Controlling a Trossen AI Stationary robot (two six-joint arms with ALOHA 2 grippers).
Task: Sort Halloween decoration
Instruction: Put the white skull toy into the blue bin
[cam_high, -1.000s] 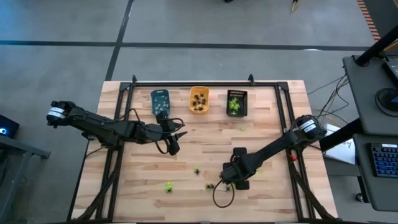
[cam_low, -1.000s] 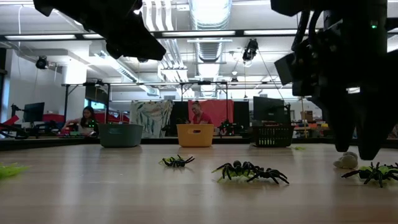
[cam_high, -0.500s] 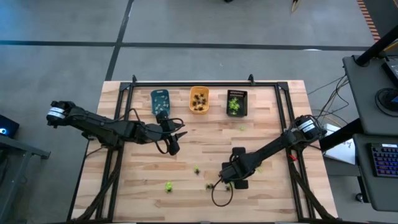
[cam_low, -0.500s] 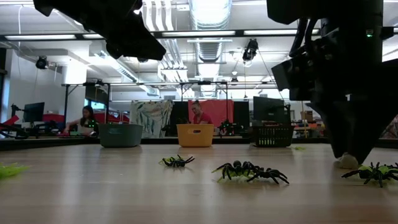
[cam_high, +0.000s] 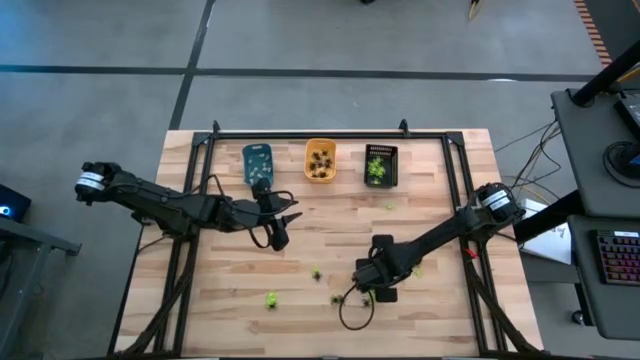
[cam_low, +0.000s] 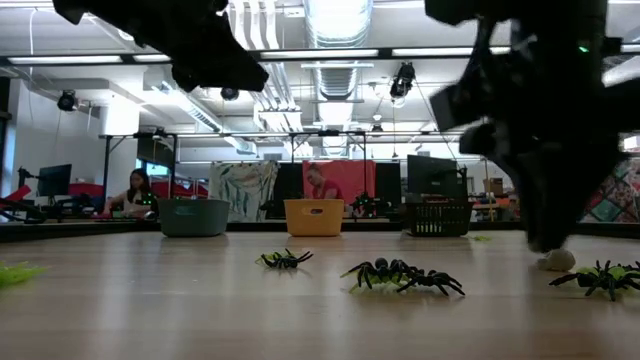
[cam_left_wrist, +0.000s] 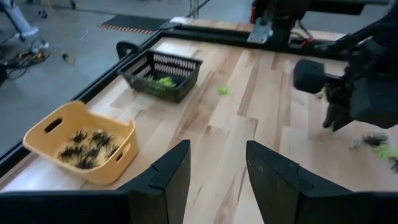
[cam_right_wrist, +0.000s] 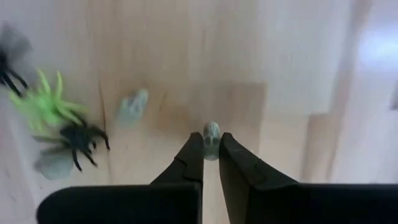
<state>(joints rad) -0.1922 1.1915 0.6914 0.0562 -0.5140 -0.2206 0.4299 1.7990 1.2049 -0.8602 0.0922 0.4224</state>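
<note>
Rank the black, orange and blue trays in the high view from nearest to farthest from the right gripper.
From the right gripper, low near the table's front:
1. Black tray, back row, right end.
2. Orange tray, back row, middle.
3. Blue tray, back row, left end, beside the left gripper.

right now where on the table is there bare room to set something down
The wood left of the blue tray is bare, as is the back right corner past the black tray and the front left corner. It is crowded at front centre, where spiders lie loose around the right gripper, shut on a pale figure. The left gripper hovers mid-table.
</note>
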